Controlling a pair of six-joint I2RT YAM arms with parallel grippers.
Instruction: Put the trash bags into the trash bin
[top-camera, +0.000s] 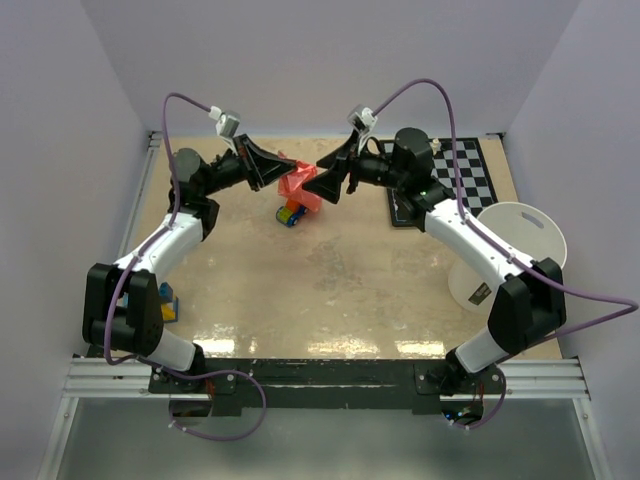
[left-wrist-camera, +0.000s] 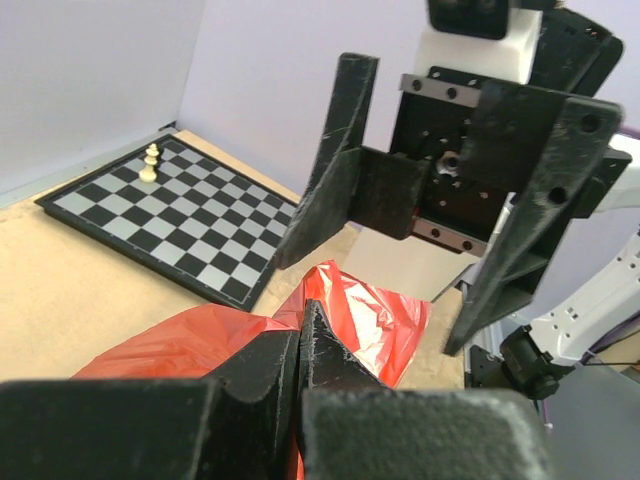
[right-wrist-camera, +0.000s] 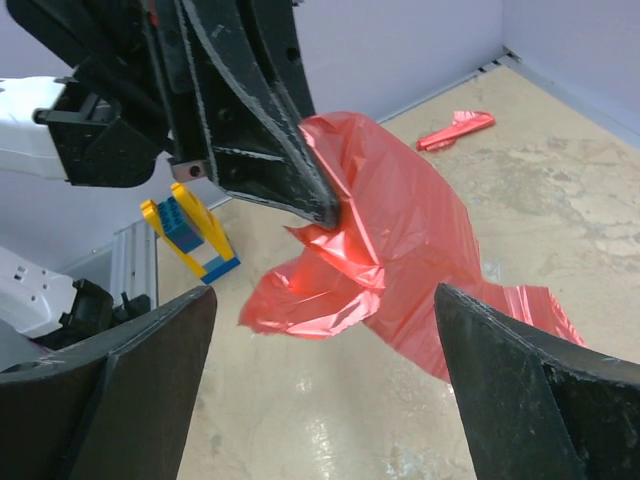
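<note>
Nothing written, no brand, number or sign, can be read in any of the views. The white trash bin (top-camera: 520, 240) at the right of the surface bears a small dark label (top-camera: 478, 293) on its near side, too small to make out.

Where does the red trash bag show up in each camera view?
Top external: trash bag just above the picture's centre.
Left wrist: lower centre, just past that camera's own jaws.
Right wrist: middle of the picture.
Shared landmark: left gripper, jaws shut on the bag, in all three.
</note>
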